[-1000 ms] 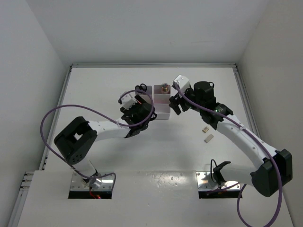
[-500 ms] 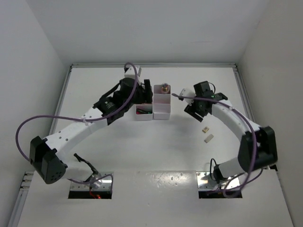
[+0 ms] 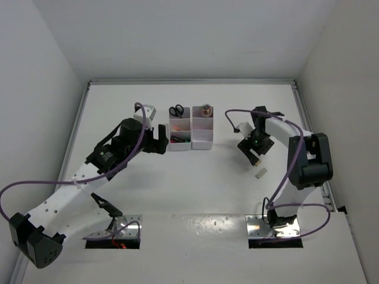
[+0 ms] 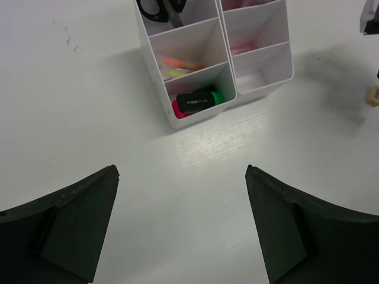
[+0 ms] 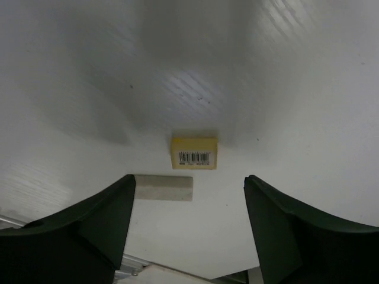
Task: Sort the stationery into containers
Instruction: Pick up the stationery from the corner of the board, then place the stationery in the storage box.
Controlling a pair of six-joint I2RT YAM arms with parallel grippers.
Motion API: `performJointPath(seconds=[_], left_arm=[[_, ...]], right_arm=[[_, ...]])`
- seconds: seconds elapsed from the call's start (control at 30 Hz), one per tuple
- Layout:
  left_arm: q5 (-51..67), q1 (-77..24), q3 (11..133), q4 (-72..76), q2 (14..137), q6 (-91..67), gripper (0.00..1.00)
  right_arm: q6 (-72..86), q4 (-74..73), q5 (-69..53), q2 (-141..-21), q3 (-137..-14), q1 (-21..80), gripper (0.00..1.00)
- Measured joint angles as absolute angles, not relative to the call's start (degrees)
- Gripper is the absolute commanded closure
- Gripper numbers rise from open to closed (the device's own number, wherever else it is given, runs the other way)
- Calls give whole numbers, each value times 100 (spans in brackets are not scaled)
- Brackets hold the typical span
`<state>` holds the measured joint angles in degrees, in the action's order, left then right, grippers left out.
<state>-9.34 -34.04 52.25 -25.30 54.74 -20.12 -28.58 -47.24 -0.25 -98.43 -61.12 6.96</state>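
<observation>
Left end effector (image 4: 181, 173): jaws wide apart, empty, above the bench (image 4: 89, 89), just to the left of the left box (image 4: 204, 114). This box holds scissors (image 4: 160, 7) in the far compartment, thin sticks (image 4: 177, 64) in the middle and highlighters (image 4: 200, 99) in the near one. Right end effector (image 3: 254, 152): jaws apart, empty, over a yellow block (image 5: 193, 152) and a grey block (image 5: 163, 188) lying loose on the bench

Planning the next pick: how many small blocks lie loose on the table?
2: a yellow barcoded block and a beige block beside it, both under the right gripper. More may be hidden.
</observation>
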Motion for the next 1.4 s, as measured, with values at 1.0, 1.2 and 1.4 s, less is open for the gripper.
performJointPath(seconds=[1.0, 1.2, 1.4], left_arm=[[-432, -3262, 4952, -2414, 5465, -1868, 6], [-405, -3262, 4932, -2405, 5546, -1868, 6], [-421, -3262, 4932, -2390, 5577, -1872, 6]], right_arm=[[-2788, -5120, -2751, -10042, -7070, 727, 100], [-1658, -4399, -3710, -10036, -7957, 1321, 100], [-244, -3699, -3474, -10573, -8117, 1870, 100]])
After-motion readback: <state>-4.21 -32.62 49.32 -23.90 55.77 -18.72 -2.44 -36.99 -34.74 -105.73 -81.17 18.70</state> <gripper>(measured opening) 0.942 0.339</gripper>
